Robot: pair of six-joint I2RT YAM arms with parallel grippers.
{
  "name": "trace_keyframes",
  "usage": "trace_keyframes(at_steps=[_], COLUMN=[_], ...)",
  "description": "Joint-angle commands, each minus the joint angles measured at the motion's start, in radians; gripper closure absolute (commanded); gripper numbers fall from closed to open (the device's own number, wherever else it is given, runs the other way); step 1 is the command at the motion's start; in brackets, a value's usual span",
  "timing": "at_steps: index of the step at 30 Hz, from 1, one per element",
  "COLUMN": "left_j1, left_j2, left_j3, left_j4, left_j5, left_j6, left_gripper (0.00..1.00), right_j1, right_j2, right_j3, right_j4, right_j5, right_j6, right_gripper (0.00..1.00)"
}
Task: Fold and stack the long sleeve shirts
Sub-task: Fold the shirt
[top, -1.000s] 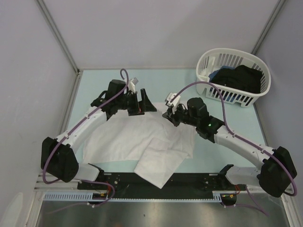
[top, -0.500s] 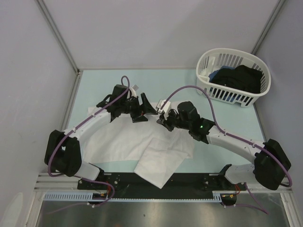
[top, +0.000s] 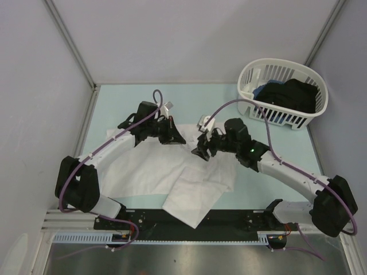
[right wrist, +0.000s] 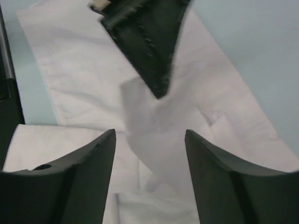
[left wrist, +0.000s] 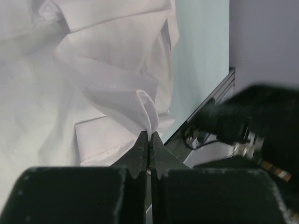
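Shirt: one white long sleeve shirt (top: 143, 172) lies rumpled on the pale green table (top: 114, 103), near centre, between the two arms. A folded flap of it reaches toward the near edge.

Left: the left gripper (left wrist: 149, 136) sits at the shirt's far edge. Jaws pressed together, pinching a small raised fold of the cloth (the fold stands up just past the tips).

Right: the right gripper (right wrist: 149, 140) is just right of the left one. Jaws spread, nothing between them, cloth directly below. Contact with the cloth: cannot tell.

Far right: a white slatted basket (top: 312, 112), well apart from the shirt, holds dark clothing (top: 295, 94).
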Motion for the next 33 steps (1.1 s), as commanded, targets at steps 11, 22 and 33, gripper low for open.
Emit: trace_keyframes(at_steps=[11, 22, 33], left_j1=[-0.353, -0.699, -0.815], left_j2=[-0.08, -0.16, -0.014], left_j3=[0.434, 0.521, 0.684], left_j4=[-0.598, -0.819, -0.918], left_j5=[0.068, -0.04, -0.023], left_j6=[1.292, 1.717, 1.748], left_gripper=[1.0, 0.98, 0.94], right_j1=[-0.651, -0.662, -0.592], right_j2=[-0.023, 0.179, 0.348], right_j3=[0.213, 0.274, 0.288], right_j4=[-0.382, -0.369, -0.363], right_j5=[-0.521, -0.604, -0.592], right_j6=[0.038, -0.055, -0.089], right_gripper=[0.08, 0.27, 0.48])
